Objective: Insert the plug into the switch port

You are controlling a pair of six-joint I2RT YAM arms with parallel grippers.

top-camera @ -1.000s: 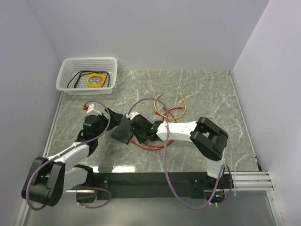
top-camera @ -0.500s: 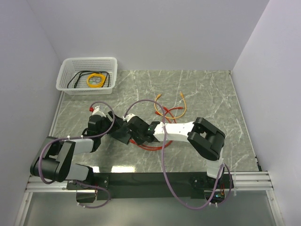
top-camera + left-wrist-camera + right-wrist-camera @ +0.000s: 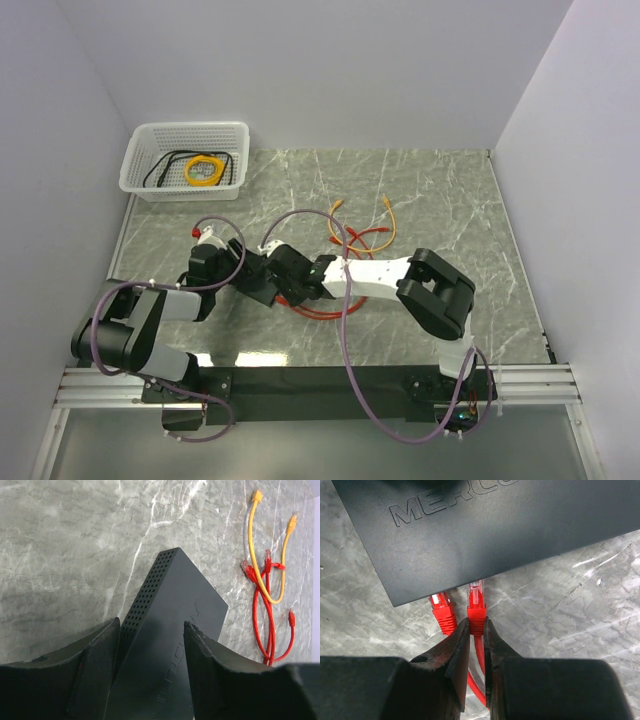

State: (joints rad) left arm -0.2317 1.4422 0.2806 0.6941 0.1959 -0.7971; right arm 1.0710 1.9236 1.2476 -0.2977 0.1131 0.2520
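The black switch [image 3: 258, 285] lies left of centre, shown large in the right wrist view [image 3: 485, 525]. My right gripper [image 3: 476, 622] is shut on the red boot of the plug [image 3: 476, 602]. The plug's clear tip sits at the switch's near edge; the ports on that edge are hidden. A second red plug [image 3: 442, 612] lies just left of it, its tip also at that edge. In the top view my right gripper [image 3: 287, 272] is at the switch's right side. My left gripper [image 3: 151, 624] is open, its fingers straddling the switch [image 3: 175, 615] from the other side.
The red cord [image 3: 320, 310] loops on the table right of the switch, with an orange-yellow cord [image 3: 345, 235] beyond it. A white mesh basket [image 3: 185, 160] with coiled cables stands at the back left. Both cords also show in the left wrist view [image 3: 265, 615].
My left gripper has moved down to the switch. My right gripper with the plug has stayed at the switch's edge.
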